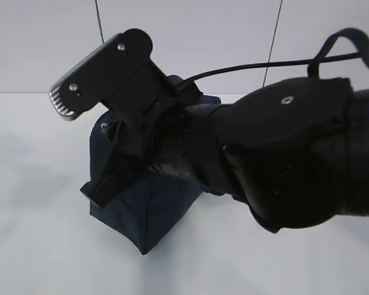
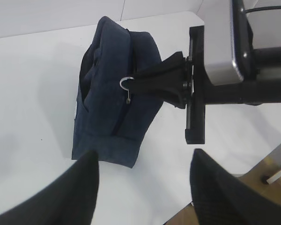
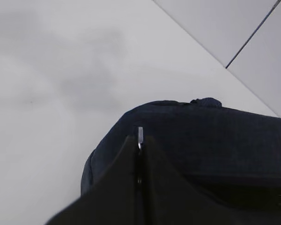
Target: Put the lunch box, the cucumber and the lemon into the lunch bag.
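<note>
Right gripper (image 2: 136, 86) pinched on the bag's (image 2: 110, 93) zipper pull (image 2: 126, 83), probably to unzip; left gripper (image 2: 143, 187) hangs open nearby.

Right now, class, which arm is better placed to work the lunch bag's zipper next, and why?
Probably the right. Its pincer is shut, its tips at the metal ring pull on the lunch bag. The left pincer hangs open, apart from the bag, holding nothing.

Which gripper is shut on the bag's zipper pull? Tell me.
The right gripper: its closed fingers pinch the metal ring pull on the lunch bag. The left gripper hangs open, apart from the bag, holding nothing.
</note>
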`<move>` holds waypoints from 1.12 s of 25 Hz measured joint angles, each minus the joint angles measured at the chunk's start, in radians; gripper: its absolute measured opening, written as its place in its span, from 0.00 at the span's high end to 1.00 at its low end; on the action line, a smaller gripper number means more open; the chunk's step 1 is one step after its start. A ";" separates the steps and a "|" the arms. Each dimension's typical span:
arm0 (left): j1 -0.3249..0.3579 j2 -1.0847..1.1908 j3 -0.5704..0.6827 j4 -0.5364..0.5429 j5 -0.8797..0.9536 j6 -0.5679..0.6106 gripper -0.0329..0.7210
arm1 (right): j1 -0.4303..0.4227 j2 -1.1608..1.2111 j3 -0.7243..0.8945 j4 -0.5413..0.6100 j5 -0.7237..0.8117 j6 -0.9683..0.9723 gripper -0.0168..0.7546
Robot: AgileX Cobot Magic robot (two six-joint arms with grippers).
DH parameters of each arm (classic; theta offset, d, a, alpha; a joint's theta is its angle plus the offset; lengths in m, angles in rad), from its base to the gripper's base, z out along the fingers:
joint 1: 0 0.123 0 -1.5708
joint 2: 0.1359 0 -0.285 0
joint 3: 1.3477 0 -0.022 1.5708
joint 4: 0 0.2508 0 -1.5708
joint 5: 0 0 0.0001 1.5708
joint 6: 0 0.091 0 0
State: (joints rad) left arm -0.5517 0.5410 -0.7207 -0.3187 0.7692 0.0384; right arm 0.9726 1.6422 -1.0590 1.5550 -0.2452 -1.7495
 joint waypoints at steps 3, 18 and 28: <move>0.000 -0.001 0.000 0.000 0.000 0.000 0.39 | -0.002 0.026 0.000 0.018 0.024 -0.005 0.95; 0.000 -0.002 0.000 0.000 0.000 0.000 0.39 | -0.024 0.033 -0.001 0.259 0.050 -0.231 0.95; 0.000 -0.002 0.000 0.000 -0.013 0.000 0.39 | -0.037 0.008 -0.001 0.281 0.021 -0.267 0.95</move>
State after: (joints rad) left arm -0.5517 0.5387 -0.7207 -0.3187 0.7562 0.0384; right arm 0.9355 1.6504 -1.0596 1.8360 -0.2241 -2.0168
